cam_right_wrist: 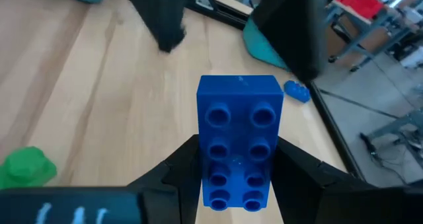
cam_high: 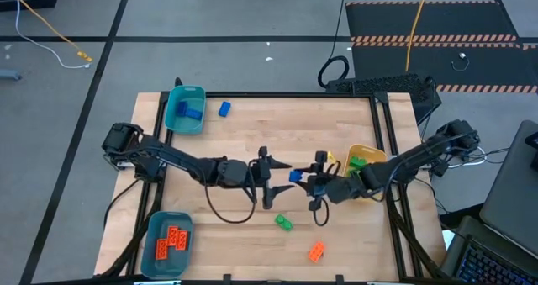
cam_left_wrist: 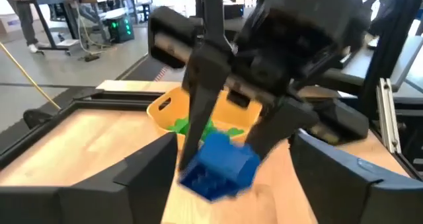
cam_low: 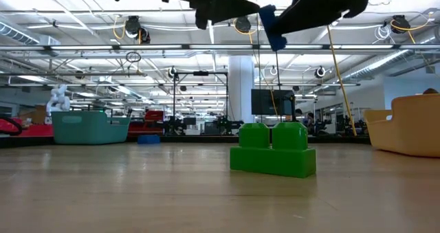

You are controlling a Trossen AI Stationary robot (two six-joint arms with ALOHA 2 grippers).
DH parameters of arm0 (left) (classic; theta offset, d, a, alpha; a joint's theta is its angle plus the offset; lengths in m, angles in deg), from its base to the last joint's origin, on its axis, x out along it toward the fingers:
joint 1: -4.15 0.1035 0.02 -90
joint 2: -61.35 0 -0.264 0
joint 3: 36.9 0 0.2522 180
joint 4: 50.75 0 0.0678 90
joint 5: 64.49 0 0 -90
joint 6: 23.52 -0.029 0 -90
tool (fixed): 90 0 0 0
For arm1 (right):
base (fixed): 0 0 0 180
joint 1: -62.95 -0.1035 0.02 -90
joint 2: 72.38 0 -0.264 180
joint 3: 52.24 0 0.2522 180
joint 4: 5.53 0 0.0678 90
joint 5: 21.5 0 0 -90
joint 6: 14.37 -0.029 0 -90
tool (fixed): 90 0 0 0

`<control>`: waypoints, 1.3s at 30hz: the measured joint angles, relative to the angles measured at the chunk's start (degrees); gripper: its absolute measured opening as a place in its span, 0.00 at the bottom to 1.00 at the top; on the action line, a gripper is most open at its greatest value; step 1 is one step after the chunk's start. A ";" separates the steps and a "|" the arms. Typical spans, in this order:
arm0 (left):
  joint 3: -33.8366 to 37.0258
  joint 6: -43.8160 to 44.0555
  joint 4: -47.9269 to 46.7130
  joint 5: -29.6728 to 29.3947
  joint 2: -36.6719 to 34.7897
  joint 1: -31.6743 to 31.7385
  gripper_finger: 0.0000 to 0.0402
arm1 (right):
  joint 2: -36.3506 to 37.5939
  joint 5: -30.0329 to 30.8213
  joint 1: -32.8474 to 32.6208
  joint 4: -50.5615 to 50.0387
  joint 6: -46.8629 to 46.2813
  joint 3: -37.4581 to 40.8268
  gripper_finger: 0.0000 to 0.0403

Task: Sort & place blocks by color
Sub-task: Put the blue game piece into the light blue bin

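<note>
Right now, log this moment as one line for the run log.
right gripper: shut on blue block, mid-table, raised | left gripper: open, facing it | loose: green block, orange block

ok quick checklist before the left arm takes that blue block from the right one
1. Right gripper shut on the blue block: ok, fingers press both its sides.
2. Left gripper open to receive: ok, fingers spread wide.
3. Block between the left fingers: cannot tell, it sits near the gap but depth is unclear.
4. Block clear of the table: ok, held in the air in the low view.
5. Teal bin with blue blocks has room: ok.
6. Loose blocks left: not ok, a green block, an orange block and a blue one still lie on the table.
</note>
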 joint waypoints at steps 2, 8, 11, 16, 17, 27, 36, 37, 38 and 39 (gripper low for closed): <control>-0.52 0.00 -0.47 -0.16 0.00 0.03 0.76 | 0.00 -1.83 1.37 2.45 1.17 1.13 0.34; -0.70 -0.42 -4.56 -0.22 0.00 0.70 0.79 | 0.00 -7.89 4.32 7.64 4.47 2.28 0.34; -0.70 -2.26 -5.37 -0.40 0.00 0.73 0.79 | 0.02 -10.59 5.53 9.43 5.75 2.28 0.34; -0.70 -4.86 -5.62 -3.65 0.00 0.53 0.79 | 0.22 -14.76 7.54 10.47 6.41 2.28 0.34; -0.70 -5.19 -5.67 -3.99 0.00 0.51 0.79 | 0.19 -14.98 7.84 10.51 6.40 2.28 0.34; -0.70 -7.01 -6.00 -7.15 0.00 0.51 0.58 | 0.20 -17.90 9.91 10.63 6.57 2.28 0.34; -0.70 -8.74 -6.01 -7.14 0.00 0.29 0.37 | 0.22 -19.73 9.96 10.72 6.53 2.28 0.36; -0.70 -9.07 -5.78 -7.10 0.00 0.28 0.37 | 0.22 -20.13 9.96 10.73 6.49 2.28 0.37; -0.70 -9.13 -5.58 -7.12 0.00 0.21 0.37 | 0.24 -20.40 9.95 10.76 6.43 2.28 0.38; -0.70 -9.17 -5.47 -7.08 0.00 0.21 0.37 | 0.24 -20.42 9.94 10.79 6.41 2.28 0.39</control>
